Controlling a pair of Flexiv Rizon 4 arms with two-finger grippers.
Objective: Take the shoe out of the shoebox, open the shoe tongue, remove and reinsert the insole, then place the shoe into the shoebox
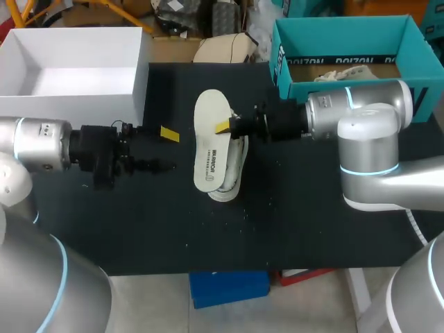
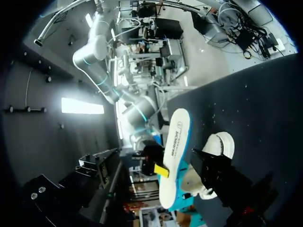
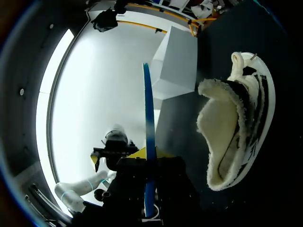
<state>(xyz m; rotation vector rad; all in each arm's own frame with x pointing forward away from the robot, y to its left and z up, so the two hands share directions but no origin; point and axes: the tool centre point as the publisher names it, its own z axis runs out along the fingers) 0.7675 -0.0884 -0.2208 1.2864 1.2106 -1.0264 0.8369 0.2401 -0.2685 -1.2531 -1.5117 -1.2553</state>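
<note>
The black surface [image 1: 277,222] carries a white open box [image 1: 139,62] at its far left corner and a teal shoebox [image 1: 340,28] at its far right corner. Crumpled paper lies inside the shoebox, and no shoe is in it.

Near the middle of the surface lies the white shoe [image 1: 234,163]. It is upright on its sole, with its fleecy lined opening turned up (the right wrist view looks straight into it [image 3: 236,123]).

The white insole [image 1: 209,139] is out of the shoe and held over it, so it hides most of the shoe from above. Its long axis runs from the far edge toward the near edge. Whether it touches the shoe I cannot tell.

The right pincer [image 1: 223,127] comes in from the right edge and is clamped on the insole's side, about midway along its length. In the right wrist view the insole shows as a thin blue edge [image 3: 149,118] running up between the fingers.

The left pincer [image 1: 166,150] hangs over the surface just left of the insole, short of touching it. Its fingers are apart with nothing between them. From the left wrist, the insole [image 2: 175,151] stands ahead with the shoe [image 2: 220,144] behind it.
</note>
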